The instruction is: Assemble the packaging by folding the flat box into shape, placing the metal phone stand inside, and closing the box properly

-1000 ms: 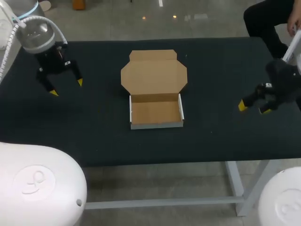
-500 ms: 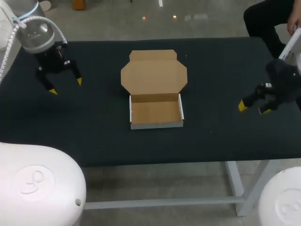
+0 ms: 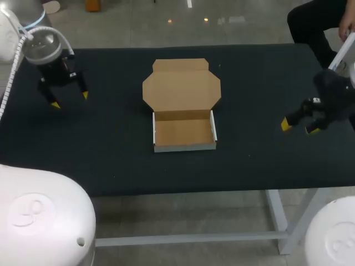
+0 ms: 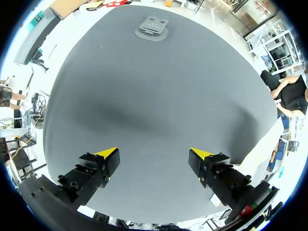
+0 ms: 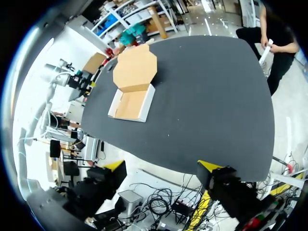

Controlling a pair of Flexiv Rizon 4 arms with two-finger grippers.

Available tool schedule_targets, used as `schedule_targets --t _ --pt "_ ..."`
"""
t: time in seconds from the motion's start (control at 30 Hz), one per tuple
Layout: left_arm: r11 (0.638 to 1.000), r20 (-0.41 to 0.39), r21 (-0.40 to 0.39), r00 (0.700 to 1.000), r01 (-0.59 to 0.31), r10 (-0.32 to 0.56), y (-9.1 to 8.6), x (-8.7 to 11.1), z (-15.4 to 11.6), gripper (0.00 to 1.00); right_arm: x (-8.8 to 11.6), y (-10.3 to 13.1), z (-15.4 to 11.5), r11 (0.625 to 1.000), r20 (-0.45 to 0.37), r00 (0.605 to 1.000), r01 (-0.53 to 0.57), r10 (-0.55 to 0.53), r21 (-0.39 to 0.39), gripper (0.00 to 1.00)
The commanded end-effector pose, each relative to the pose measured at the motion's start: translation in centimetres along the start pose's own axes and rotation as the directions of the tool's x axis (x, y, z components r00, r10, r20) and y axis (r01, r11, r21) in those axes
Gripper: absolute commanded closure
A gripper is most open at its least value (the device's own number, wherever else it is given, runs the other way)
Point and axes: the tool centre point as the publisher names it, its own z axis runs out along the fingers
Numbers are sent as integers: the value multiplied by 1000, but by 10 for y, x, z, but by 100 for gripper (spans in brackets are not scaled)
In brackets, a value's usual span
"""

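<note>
stand (image 4: pixel 152 27) ahead of left claw (image 4: pixel 154 154)

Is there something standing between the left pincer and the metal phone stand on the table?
Nothing visible does. In the left wrist view only bare dark table lies between the open left pincer and the phone stand ahead of it. The box is not on that stretch.

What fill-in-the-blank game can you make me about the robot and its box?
1. The lid of the cardboard box is ___.
2. The metal phone stand lies on the ___, not in the box.
3. The left gripper and the right gripper each hold ___.
Missing words: open; table; nothing.
</note>
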Motion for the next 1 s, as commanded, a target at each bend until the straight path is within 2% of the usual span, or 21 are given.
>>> schedule_targets --t 0.03,0.33,0.57,1.0 --pt "999 -7 -43 1000 -13 13 -26 -3 19 0 1 0 -3 1000 -2 1000 0 0 5 0" --pt "999 -1 -14 999 -52 52 -65 -12 34 0 1 0 -3 1000 -2 1000 0 0 5 0" --pt "998 49 -3 996 -71 71 -95 -22 50 0 1 0 -3 1000 -2 1000 0 0 5 0" --pt "996 77 1 993 -89 88 -120 -22 60 0 1 0 -3 1000 -2 1000 0 0 5 0"
